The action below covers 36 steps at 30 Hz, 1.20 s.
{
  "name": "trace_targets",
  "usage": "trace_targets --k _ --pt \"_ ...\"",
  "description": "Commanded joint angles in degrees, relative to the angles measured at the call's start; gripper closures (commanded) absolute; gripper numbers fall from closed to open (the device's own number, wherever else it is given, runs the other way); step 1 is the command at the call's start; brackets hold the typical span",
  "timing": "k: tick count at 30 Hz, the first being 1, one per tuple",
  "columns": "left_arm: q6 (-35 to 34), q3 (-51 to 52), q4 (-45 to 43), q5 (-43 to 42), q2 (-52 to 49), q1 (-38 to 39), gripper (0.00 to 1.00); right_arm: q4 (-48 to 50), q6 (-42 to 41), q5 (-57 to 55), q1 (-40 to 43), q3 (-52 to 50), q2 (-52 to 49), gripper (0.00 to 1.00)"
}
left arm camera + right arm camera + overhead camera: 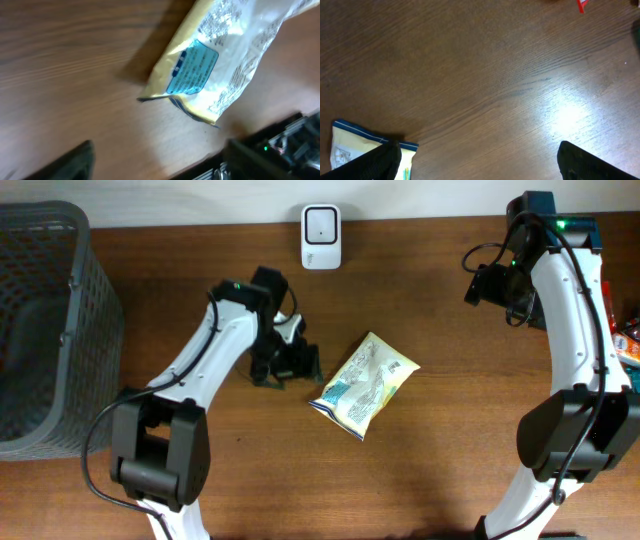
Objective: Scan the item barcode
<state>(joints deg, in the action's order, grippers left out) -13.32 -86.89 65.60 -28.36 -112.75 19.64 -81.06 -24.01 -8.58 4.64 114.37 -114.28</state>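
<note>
1. The left arm is stretched from its base toward the barcode scanner (pixel 321 223), then bent at the elbow. Its left pincer (pixel 288 372) is lowered close to the table (pixel 450 470), on the robot's side of the scanner and a little to the left.
2. In the left wrist view its fingers (pixel 75 162) are seen spread well apart. Nothing is gripped between them.
3. The right arm is raised upright, well to the right of the scanner. Its right pincer (pixel 487 280) is turned inward toward the scanner's side.
4. In the right wrist view the right fingers (pixel 370 162) are held wide apart over bare wood. Nothing is held by them.
5. One snack packet (pixel 365 385) is counted. It is laid flat on the table, on the robot's side of the scanner and slightly to the right. It is just beside the left pincer and is touched by neither pincer.
6. One scanner is counted, white and set at the table's far edge.
7. One dark mesh basket (pixel 105 350) is counted, far to the left of the scanner.
8. Two arms and two pincers are counted.
</note>
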Motion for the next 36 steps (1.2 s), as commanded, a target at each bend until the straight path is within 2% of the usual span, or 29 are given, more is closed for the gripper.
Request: trace_targets --k 1,5,8,11,15,18,24,26,29,31,33,35,36 --pt "-2.6 7.7 -4.6 -7.9 0.2 0.9 0.21 -0.2 -0.3 -0.9 0.3 0.9 0.6 0.01" --pt "-5.4 12.2 -9.6 -7.9 0.2 1.7 0.21 -0.2 -0.3 -0.9 0.3 0.9 0.6 0.01" --pt "-6.4 13.0 -13.2 -7.8 0.2 2.8 0.28 -0.2 -0.3 -0.9 0.3 0.9 0.6 0.01" --pt "-6.7 13.0 -16.2 -4.6 0.2 4.2 0.28 -0.2 -0.3 -0.9 0.3 0.9 0.6 0.01" --pt "-10.3 13.0 -18.3 0.5 -0.1 6.6 0.34 -0.2 -0.3 -0.9 0.3 0.9 0.6 0.01" --pt "-13.2 13.0 -18.7 5.0 -0.7 7.6 0.34 -0.2 -0.3 -0.9 0.3 0.9 0.6 0.01" --pt "-13.7 13.0 -24.9 5.6 -2.4 8.1 0.32 -0.2 -0.3 -0.9 0.3 0.9 0.6 0.01" --pt "-13.7 13.0 -27.4 5.9 -2.6 8.1 0.39 -0.2 -0.3 -0.9 0.3 0.9 0.6 0.01" --pt "-13.7 13.0 -29.4 6.0 -2.6 8.1 0.65 -0.2 -0.3 -0.9 0.3 0.9 0.6 0.01" --pt "-13.7 13.0 -29.6 6.2 -2.6 8.1 0.76 -0.2 -0.3 -0.9 0.3 0.9 0.6 0.02" --pt "-13.7 13.0 -29.6 7.9 -2.6 8.1 0.91 -0.2 -0.3 -0.9 0.3 0.9 0.6 0.01" --pt "-13.7 13.0 -29.6 10.3 -2.6 8.1 1.00 -0.2 -0.3 -0.9 0.3 0.9 0.6 0.01" --pt "-13.7 13.0 -29.6 11.5 -2.6 8.1 1.00 -0.2 -0.3 -0.9 0.3 0.9 0.6 0.01"
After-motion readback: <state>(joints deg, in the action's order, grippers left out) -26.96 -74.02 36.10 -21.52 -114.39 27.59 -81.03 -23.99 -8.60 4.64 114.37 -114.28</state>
